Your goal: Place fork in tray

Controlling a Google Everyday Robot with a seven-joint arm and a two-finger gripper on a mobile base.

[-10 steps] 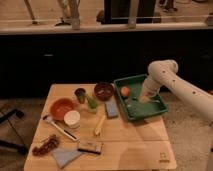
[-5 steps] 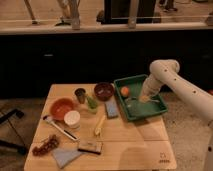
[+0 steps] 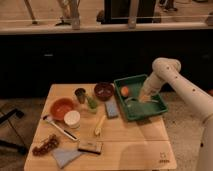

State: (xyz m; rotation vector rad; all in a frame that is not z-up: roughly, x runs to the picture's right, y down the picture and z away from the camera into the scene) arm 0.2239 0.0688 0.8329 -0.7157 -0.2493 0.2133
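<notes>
the gripper (image 3: 145, 96) is hanging low inside the tray (image 3: 159, 109), which is sitting at the right rear of the desk (image 3: 130, 140). something pale and thin, likely the fork (image 3: 131, 100), shows just beside it, near an orange ball (image 3: 125, 91). whether the jaws are gripping or letting go, i cannot tell. judging by this, the placing is looking nearly done, with at most release and retreat remaining.

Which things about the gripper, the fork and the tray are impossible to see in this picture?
- Gripper, camera view: low over the green tray; the arm's end covers its tip.
- Fork: too thin and blurred to find; whether it is held or lies in the tray cannot be told.
- Tray floor under the gripper: hidden by the arm.
- Arm: cut off by the right edge.
</notes>
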